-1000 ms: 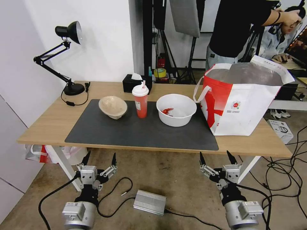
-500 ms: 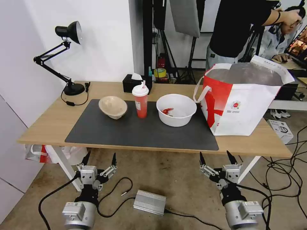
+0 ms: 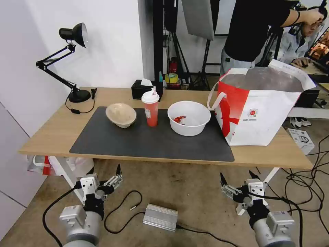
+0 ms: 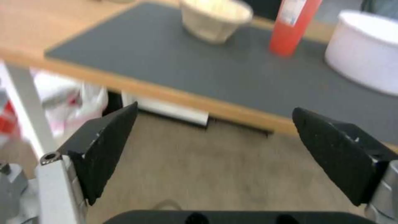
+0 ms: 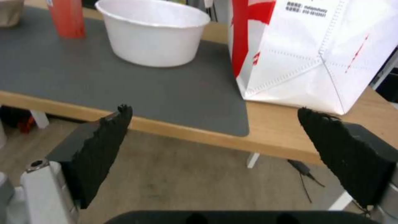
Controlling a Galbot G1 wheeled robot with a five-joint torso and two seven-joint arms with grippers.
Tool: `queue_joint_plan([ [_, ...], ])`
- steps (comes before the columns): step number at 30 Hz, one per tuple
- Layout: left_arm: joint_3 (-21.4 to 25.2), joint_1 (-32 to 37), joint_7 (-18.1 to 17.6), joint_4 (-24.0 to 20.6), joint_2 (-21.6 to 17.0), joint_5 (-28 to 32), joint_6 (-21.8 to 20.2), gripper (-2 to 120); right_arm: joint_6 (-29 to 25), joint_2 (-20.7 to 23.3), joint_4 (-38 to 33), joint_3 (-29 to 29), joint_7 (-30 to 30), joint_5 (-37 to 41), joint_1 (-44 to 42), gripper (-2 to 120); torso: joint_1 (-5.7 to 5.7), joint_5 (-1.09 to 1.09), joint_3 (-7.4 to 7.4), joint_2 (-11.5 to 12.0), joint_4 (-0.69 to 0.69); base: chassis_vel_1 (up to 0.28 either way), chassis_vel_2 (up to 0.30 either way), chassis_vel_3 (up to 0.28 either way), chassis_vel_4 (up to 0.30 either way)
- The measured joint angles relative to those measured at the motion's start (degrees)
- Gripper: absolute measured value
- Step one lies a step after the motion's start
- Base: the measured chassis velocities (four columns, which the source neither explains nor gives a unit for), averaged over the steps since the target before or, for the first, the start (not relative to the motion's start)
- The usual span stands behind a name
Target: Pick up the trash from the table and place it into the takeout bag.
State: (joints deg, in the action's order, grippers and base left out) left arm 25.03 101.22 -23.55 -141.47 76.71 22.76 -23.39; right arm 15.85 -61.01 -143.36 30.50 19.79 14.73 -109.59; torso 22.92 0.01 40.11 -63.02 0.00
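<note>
On the dark mat point(image 3: 150, 140) of the table point(image 3: 51, 133) stand a beige bowl point(image 3: 120, 115), a red cup with a white lid point(image 3: 150, 109) and a white bowl point(image 3: 189, 117) holding red scraps. To their right the takeout bag point(image 3: 260, 109) stands open-topped on the table. My left gripper point(image 3: 105, 170) and right gripper point(image 3: 237, 175) hang open in front of the table's edge, over the floor, with nothing between their fingers. Past my left gripper point(image 4: 214, 107), the left wrist view takes in the beige bowl point(image 4: 215, 17) and cup point(image 4: 292, 25). Beyond my right gripper point(image 5: 214, 109) are the white bowl point(image 5: 153, 37) and bag point(image 5: 315, 53).
A black desk lamp point(image 3: 73, 61) and a black tissue box point(image 3: 144, 89) stand at the table's back. A red-white plastic bag point(image 3: 65, 164) lies under the table's left end. A silver box point(image 3: 160, 216) and cables lie on the floor between my arms.
Both arms have shifted outward and lower: the left gripper to the left and tilted, the right gripper to the right. The things on the table have not moved.
</note>
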Motion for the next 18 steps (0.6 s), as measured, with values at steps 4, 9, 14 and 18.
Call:
queue_joint_plan([
  [4, -1.26, -0.78, -3.2, -1.97, -4.09, 4.01, 1.91, 100, -1.44, 0.03, -0.14, 0.49, -0.39, -0.05, -0.05, 100, 0.0, 0.0, 0.0, 0.0, -0.01, 0.0, 0.0, 0.0, 0.0],
  [9, -1.06, -0.95, -2.52, -2.02, -4.73, 3.61, 2.96, 100, -4.04, -0.01, -0.14, 0.93, -2.33, -0.15, 0.25, 100, 0.0, -0.01, 0.0, 0.0, 0.0, 0.0, 0.0, 0.0, 0.0],
  [14, -0.93, -0.72, -2.05, -2.03, -4.82, 3.19, 3.38, 100, -7.35, -0.08, -0.11, 1.79, -4.72, -0.25, 0.27, 100, 0.0, -0.01, 0.0, 0.0, 0.01, 0.0, 0.0, 0.0, 0.0],
  [18, -0.83, -0.53, -1.93, -1.99, -4.73, 2.8, 4.11, 100, -8.24, -0.08, -0.04, 2.11, -5.32, -0.46, -0.17, 100, 0.0, -0.01, 0.0, 0.0, 0.0, 0.0, 0.0, 0.0, 0.0],
])
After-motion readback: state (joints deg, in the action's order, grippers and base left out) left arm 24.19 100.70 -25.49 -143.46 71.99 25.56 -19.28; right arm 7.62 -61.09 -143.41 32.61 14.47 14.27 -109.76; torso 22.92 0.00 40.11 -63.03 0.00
